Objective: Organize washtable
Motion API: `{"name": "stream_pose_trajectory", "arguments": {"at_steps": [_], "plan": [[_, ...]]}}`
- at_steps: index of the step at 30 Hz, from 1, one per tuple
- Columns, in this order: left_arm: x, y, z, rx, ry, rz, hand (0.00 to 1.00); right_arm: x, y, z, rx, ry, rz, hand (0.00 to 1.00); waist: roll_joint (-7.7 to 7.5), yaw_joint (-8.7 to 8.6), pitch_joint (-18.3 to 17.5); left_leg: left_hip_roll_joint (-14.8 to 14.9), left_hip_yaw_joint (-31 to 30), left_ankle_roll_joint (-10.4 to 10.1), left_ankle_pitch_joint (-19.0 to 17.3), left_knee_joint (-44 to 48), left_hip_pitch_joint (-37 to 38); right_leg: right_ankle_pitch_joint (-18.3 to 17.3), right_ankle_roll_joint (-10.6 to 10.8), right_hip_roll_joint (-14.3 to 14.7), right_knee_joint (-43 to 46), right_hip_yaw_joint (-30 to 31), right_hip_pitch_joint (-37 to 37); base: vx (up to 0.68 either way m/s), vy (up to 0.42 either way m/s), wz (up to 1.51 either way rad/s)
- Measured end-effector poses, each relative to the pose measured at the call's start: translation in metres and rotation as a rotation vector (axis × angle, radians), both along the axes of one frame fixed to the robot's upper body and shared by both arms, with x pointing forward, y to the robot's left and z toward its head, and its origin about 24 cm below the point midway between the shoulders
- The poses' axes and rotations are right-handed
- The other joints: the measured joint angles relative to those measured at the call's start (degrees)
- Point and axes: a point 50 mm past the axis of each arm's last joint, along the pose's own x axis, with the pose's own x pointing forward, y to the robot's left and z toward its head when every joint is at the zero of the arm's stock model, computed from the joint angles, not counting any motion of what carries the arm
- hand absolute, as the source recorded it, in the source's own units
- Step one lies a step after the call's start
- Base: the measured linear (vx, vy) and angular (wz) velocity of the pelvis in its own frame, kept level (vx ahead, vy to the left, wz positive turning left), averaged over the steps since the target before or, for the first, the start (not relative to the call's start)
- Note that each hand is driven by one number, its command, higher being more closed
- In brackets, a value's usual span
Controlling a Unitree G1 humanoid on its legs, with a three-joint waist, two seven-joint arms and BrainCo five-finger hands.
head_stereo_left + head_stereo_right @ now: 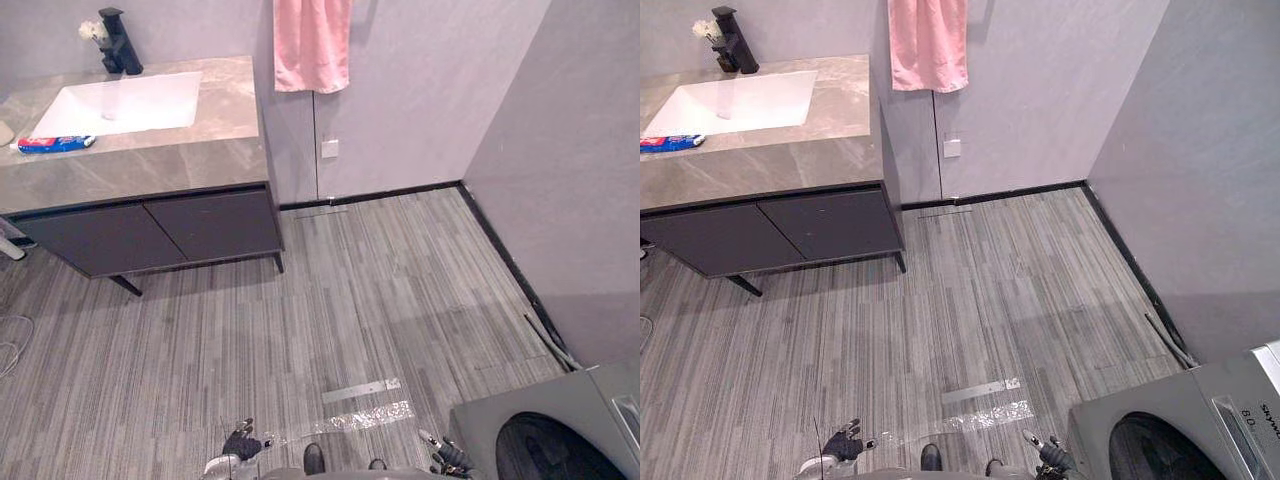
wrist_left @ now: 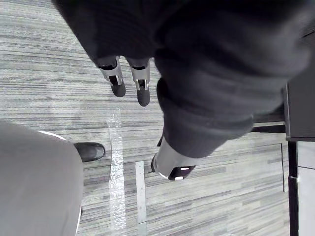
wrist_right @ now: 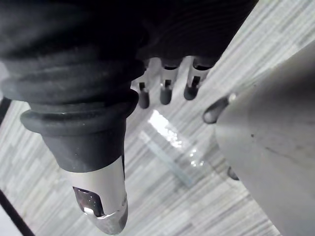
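Gleaming white rectangular basin (image 1: 120, 103), veined-stone washtable (image 1: 150, 165)

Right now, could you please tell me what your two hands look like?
The left hand and right hand match: a dark ribbed cover over back and wrist, slim silver fingers with rounded dark tips, and a thicker silver thumb set apart.
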Motion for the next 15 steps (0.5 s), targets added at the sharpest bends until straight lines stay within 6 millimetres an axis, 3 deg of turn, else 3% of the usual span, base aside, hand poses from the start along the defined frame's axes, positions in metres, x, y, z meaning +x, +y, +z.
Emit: {"name": "stream_pose_trajectory", "arguments": {"at_steps": [2, 4, 5, 6, 7, 8, 10, 12, 14, 15], "plan": [[0.001, 0.000, 0.000, -0.008, -0.005, 0.022, 0.00, 0.001, -0.002, 0.000, -0.001, -0.004, -0.012, 0.00, 0.10, -0.01, 0.4, -0.1, 0.2, 0.0, 0.0, 0.0, -0.1, -0.2, 0.3, -0.2, 0.1, 0.0, -0.6, -0.06, -0.007, -0.04], [0.002, -0.001, 0.001, -0.012, -0.014, 0.025, 0.00, 0.006, -0.002, 0.002, 0.000, -0.020, -0.027, 0.00, -0.28, 0.09, 1.2, -1.1, 1.4, 0.7, -1.2, 0.4, -1.0, -3.4, 3.9, -1.4, 4.3, -0.5, -3.7, -0.04, 0.042, 0.00], [0.003, -0.001, 0.001, -0.011, -0.017, 0.025, 0.00, 0.004, -0.004, 0.002, -0.005, -0.019, -0.037, 0.00, -0.46, -0.28, 1.6, -0.9, 3.0, 1.1, -2.3, 0.5, -0.8, -5.8, 7.7, -2.6, 9.8, -1.2, -5.7, 0.05, 0.025, 0.05], [0.006, -0.001, 0.003, -0.012, -0.033, 0.035, 0.00, 0.006, -0.006, 0.003, -0.009, -0.027, -0.040, 0.00, -0.06, -0.30, 2.6, -0.9, 3.9, 1.9, -2.8, 0.1, 0.2, -6.2, 8.4, -2.8, 19.7, -1.5, -9.8, 0.05, 0.028, -0.05], [0.008, 0.000, 0.003, -0.007, -0.042, 0.039, 0.00, 0.012, -0.007, 0.004, -0.012, -0.045, -0.038, 0.00, 0.41, -0.23, 3.5, -0.6, 4.0, 2.2, -3.0, 0.1, 0.9, -5.3, 7.8, -3.1, 25.4, -1.6, -12.3, 0.04, 0.052, -0.16], [0.009, 0.004, 0.004, 0.009, -0.043, 0.046, 0.00, 0.021, -0.008, 0.007, -0.017, -0.076, -0.036, 0.00, 0.52, -0.59, 5.0, -0.1, 4.2, 2.9, -3.5, 0.3, 2.6, -5.9, 5.0, -4.0, 31.5, -4.5, -15.3, 0.04, 0.094, -0.13], [0.010, 0.010, 0.005, 0.023, -0.043, 0.044, 0.00, 0.023, -0.006, 0.008, -0.014, -0.080, -0.028, 0.00, 0.42, -1.08, 5.5, 0.5, 4.4, 2.8, -4.8, 0.2, 4.2, -7.0, 4.2, -5.0, 31.6, -8.0, -18.2, 0.15, 0.143, -0.10], [0.009, 0.013, 0.005, 0.029, -0.036, 0.045, 0.00, 0.024, -0.007, 0.008, -0.025, -0.083, -0.028, 0.00, 0.50, -1.21, 5.6, 1.6, 4.3, 1.2, -6.0, 0.4, 5.3, -6.5, 4.1, -4.5, 26.3, -10.6, -21.0, 0.25, 0.139, -0.08], [0.011, 0.014, 0.006, 0.039, -0.036, 0.037, 0.00, 0.023, -0.009, 0.008, -0.036, -0.072, -0.045, 0.00, 0.24, -1.44, 5.8, 2.1, 4.3, -1.2, -7.7, 0.5, 6.8, 0.7, 3.9, -3.8, 13.6, -13.9, -24.0, 0.36, 0.103, 0.04], [0.012, 0.015, 0.006, 0.044, -0.035, 0.028, 0.00, 0.021, -0.010, 0.007, -0.036, -0.065, -0.053, 0.00, -0.05, -1.52, 6.0, 1.8, 4.2, -1.7, -8.0, 0.5, 7.6, 2.5, 4.0, -4.0, 11.3, -14.3, -24.7, 0.43, 0.050, 0.18]]}}
